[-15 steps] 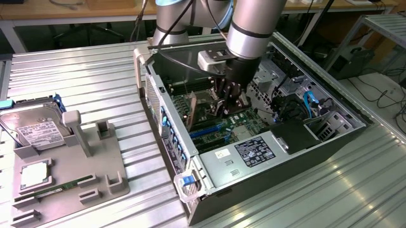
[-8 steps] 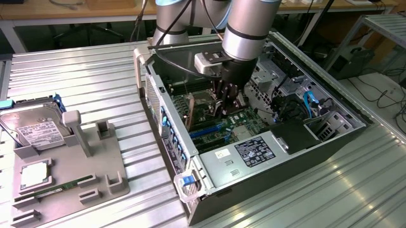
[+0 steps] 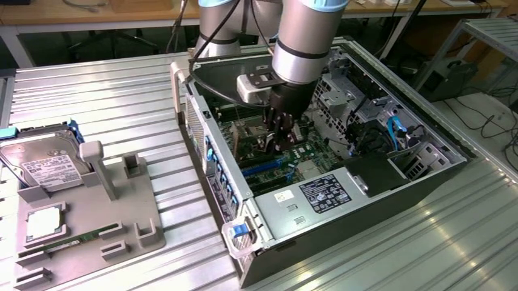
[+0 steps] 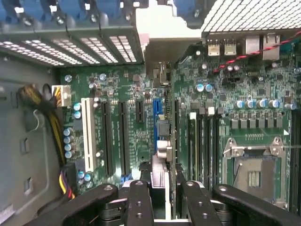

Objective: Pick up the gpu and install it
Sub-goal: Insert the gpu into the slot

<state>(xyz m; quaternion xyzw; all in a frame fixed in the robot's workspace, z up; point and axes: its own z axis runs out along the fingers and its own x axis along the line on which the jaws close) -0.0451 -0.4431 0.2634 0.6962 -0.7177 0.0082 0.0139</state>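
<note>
My gripper (image 3: 279, 138) is down inside the open computer case (image 3: 324, 203), over the motherboard (image 3: 312, 151). In the wrist view the gpu (image 4: 162, 136) stands edge-on between the black fingers (image 4: 139, 200), a thin card running away from the gripper (image 4: 162, 183) to its silver end bracket (image 4: 162, 54) at the case's rear wall. The gripper is shut on the gpu. The card stands over the blue expansion slot (image 4: 157, 107), between the black slots and the memory slots (image 4: 202, 136). How deep its edge sits in the slot I cannot tell.
On the exterior view's left a grey holder (image 3: 133, 224) carries a silver hard drive (image 3: 45, 160), a square processor chip (image 3: 45, 221) and a green memory stick (image 3: 77, 239). Inside the case are an open processor socket (image 4: 254, 169), cable bundles (image 4: 51, 117) and blue slot clips (image 4: 70, 14).
</note>
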